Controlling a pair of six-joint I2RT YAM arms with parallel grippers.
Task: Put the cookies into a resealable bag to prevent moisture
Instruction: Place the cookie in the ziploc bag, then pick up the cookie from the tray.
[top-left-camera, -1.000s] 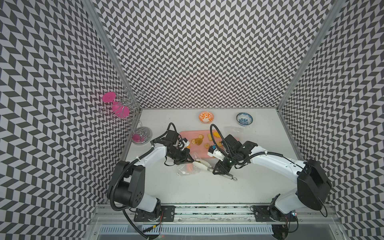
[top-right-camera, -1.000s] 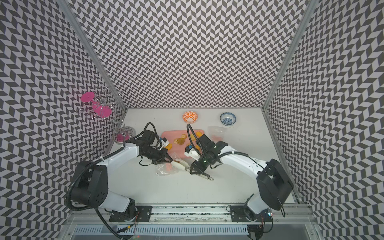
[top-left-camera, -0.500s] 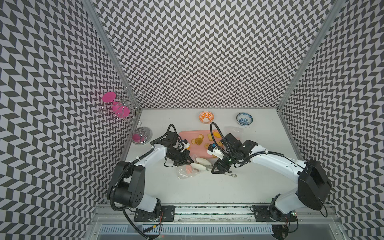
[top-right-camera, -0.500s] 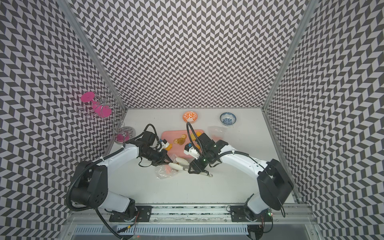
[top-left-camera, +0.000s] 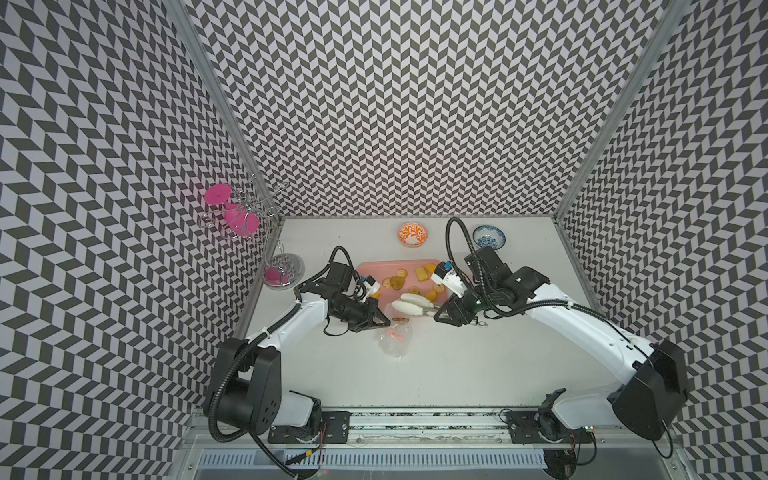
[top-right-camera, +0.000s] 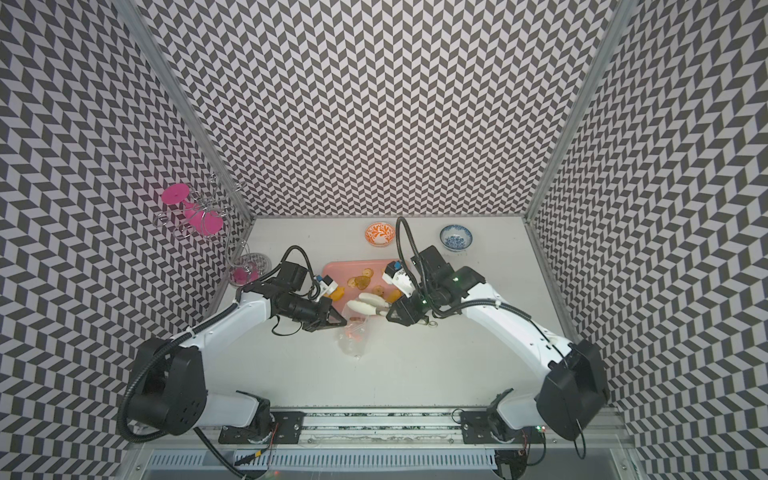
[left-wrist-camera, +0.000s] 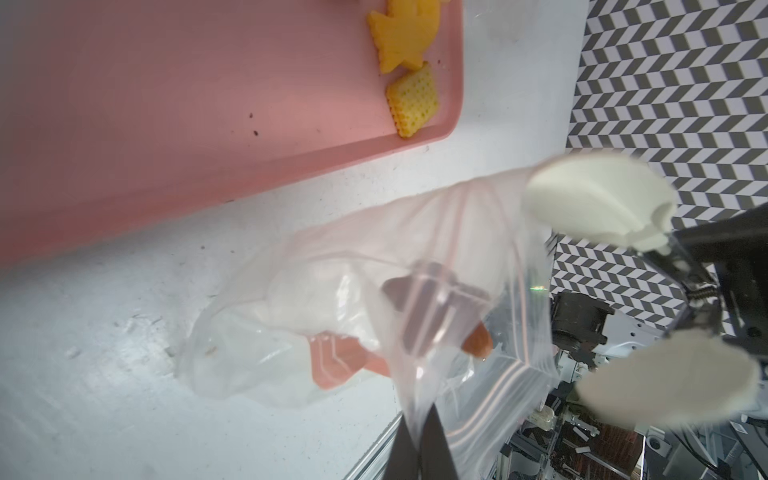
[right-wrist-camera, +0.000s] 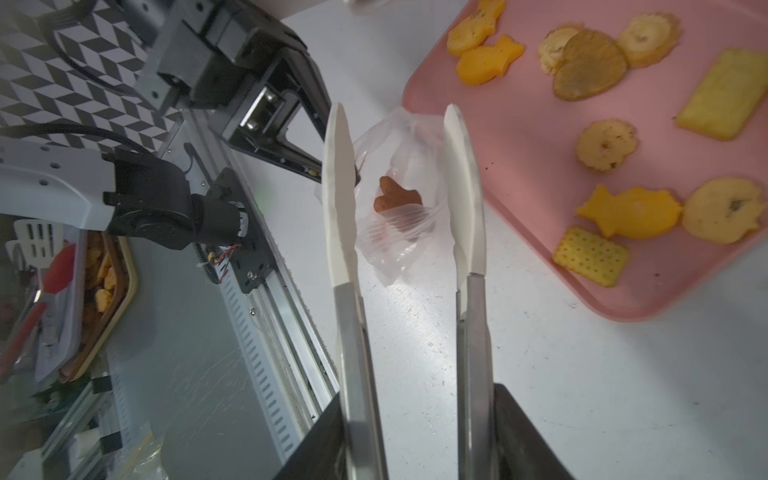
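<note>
Jaws of the left gripper (top-left-camera: 384, 323) stayed pinched shut on the rim of the clear bag (top-left-camera: 395, 343), holding its mouth up. The right gripper (top-left-camera: 442, 316) clasped the tongs (top-left-camera: 411, 305). Their white tips stood apart and empty, drawn back from the bag toward the pink tray (top-left-camera: 374, 270) since a second earlier. One brown cookie (right-wrist-camera: 397, 197) lay inside the bag, while the other cookies (right-wrist-camera: 627, 212) remained on the tray.

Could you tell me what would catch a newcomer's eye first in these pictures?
The pink tray in the middle of the table, strewn with yellow-orange cookies, stands out first. Just in front of it, the left hand pinches a clear resealable bag holding one brown cookie, while the right hand holds white-tipped tongs, spread open, at its mouth.
</note>
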